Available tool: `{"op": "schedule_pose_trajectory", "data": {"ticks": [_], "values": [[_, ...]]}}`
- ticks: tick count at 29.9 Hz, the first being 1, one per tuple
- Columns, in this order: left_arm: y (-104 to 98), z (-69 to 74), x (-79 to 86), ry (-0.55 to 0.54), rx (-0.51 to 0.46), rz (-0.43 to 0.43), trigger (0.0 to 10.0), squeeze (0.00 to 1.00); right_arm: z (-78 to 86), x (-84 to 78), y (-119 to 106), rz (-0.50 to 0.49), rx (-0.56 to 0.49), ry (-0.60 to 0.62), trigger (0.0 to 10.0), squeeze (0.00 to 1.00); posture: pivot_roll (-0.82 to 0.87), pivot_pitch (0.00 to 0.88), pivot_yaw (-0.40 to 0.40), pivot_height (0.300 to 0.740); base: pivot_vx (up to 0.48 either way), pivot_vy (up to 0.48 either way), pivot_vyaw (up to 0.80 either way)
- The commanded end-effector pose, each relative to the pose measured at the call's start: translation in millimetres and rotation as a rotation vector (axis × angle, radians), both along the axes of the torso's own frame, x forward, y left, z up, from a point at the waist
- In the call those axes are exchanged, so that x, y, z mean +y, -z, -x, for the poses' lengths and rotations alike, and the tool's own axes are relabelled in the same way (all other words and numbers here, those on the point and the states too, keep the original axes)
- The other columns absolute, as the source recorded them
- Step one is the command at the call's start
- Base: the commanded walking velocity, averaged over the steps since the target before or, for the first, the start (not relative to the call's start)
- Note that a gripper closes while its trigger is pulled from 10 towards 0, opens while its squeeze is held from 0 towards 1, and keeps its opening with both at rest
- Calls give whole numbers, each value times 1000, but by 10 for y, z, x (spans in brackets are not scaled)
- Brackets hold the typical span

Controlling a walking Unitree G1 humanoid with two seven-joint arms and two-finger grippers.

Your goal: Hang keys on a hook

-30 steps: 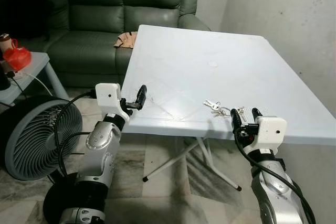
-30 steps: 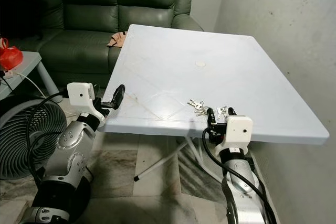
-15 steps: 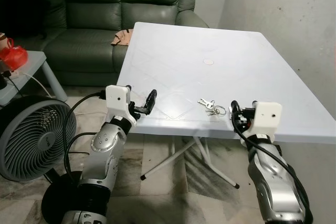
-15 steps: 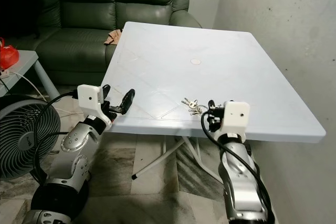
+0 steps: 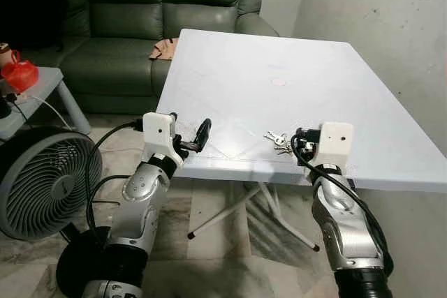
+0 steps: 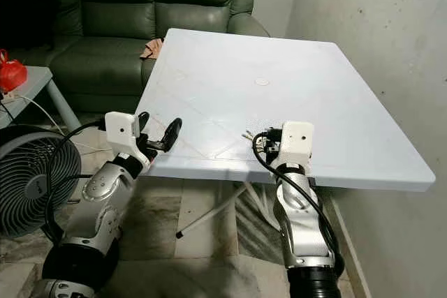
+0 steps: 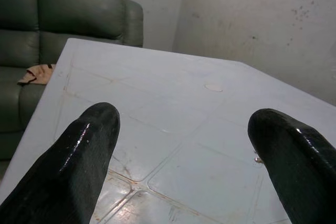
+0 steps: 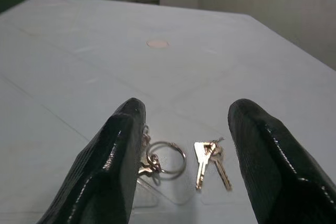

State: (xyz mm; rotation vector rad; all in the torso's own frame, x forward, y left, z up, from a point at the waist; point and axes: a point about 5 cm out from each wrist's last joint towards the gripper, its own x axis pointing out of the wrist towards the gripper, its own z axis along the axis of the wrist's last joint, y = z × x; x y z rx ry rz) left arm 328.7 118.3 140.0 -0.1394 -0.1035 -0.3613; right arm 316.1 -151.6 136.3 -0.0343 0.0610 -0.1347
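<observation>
the bunch of keys (image 8: 181, 158) lies flat on the white tabletop (image 5: 293, 61) near its front edge, toward the robot's right side. in the right wrist view a ring and two loose keys rest on the surface between and just ahead of the two black fingers (image 8: 121, 166), which stand wide apart and close on nothing. the right end effector (image 5: 302, 146) sits low over the tabletop's front edge, right at the keys, with its white camera housing just behind.

the left end effector (image 5: 199, 136) is held at the front left corner of the tabletop, well apart from the keys; its fingers (image 7: 79, 156) are spread wide with bare tabletop between them.

a small round mark (image 5: 279, 82) sits near the middle of the tabletop. behind the tabletop stands a dark green sofa (image 5: 126, 26) with a tan cloth (image 5: 166, 49) on its seat. on the floor to the left is a grey fan (image 5: 43, 186), and beside it a low side table (image 5: 49, 85) carrying a red object (image 5: 17, 75).
</observation>
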Motion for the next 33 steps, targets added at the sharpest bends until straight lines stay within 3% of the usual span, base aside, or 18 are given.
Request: {"op": "schedule_pose_trajectory", "data": {"ticks": [1, 9, 11, 14, 23, 33], "values": [[-42, 10, -33, 15, -12, -11, 10000, 0, -33, 5, -33, 6, 5, 5, 10000, 0, 16, 0, -65, 740, 0, 0, 0], [-52, -2, -20, 12, 0, 22, 10000, 0, -9, 11, -76, -4, -39, -26, 10000, 0, 13, 0, -65, 740, 0, 0, 0], [-72, -3, -14, 7, -15, 29, 10000, 0, 89, 72, -229, -47, -224, -192, 10000, 0, 15, 0, -66, 740, 0, 0, 0], [-95, 4, 14, -14, -40, 36, 10000, 0, 199, 33, -267, -42, -299, -247, 10000, 0, 15, 0, -66, 740, 0, 0, 0], [41, 52, 151, -45, -3, 87, 10000, 0, 380, -155, -101, -39, -287, -231, 10000, 0, 9, 0, -61, 740, 0, 0, 0], [28, 38, 184, -54, -7, 81, 10000, 0, 432, -147, -54, -54, -281, -236, 10000, 0, 10, 0, -58, 740, 251, 0, 0]]}}
